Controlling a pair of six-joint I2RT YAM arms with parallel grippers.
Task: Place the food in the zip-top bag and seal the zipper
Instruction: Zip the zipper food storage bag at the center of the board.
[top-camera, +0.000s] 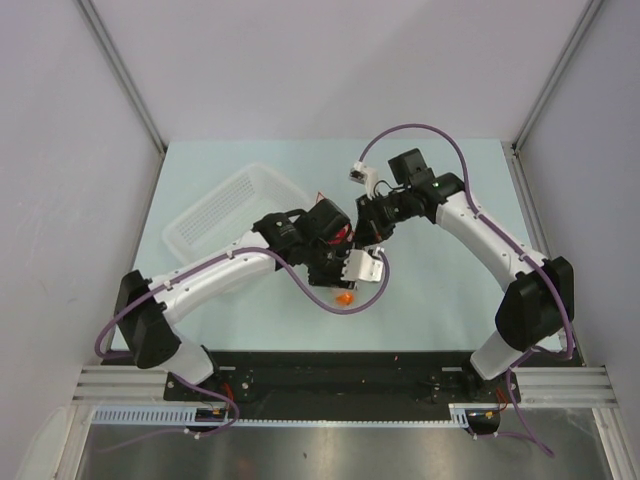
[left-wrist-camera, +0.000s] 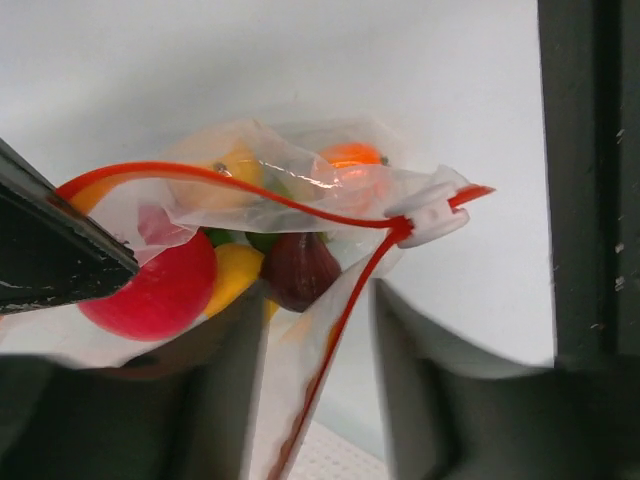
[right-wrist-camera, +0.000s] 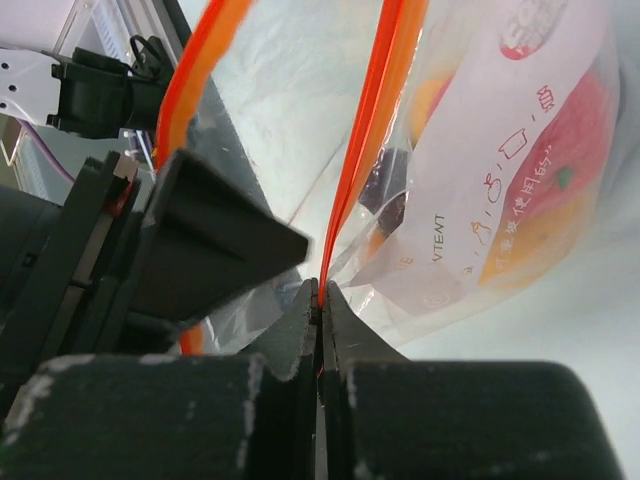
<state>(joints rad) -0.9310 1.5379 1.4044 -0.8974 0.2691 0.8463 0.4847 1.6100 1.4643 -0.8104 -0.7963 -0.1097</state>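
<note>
Right gripper (right-wrist-camera: 320, 300) pinched shut on zipper (right-wrist-camera: 362, 150); left gripper (left-wrist-camera: 318, 300) jaws apart, straddling bag (left-wrist-camera: 290, 135) edge, food (left-wrist-camera: 150, 285) inside.

Just ahead of the black left gripper (left-wrist-camera: 320, 295), a clear bag (left-wrist-camera: 200, 205) with a red-orange zipper (left-wrist-camera: 250, 188) and a white slider (left-wrist-camera: 432, 215). Inside, food (left-wrist-camera: 150, 290) in red, yellow, dark purple-brown, green and orange.
</note>
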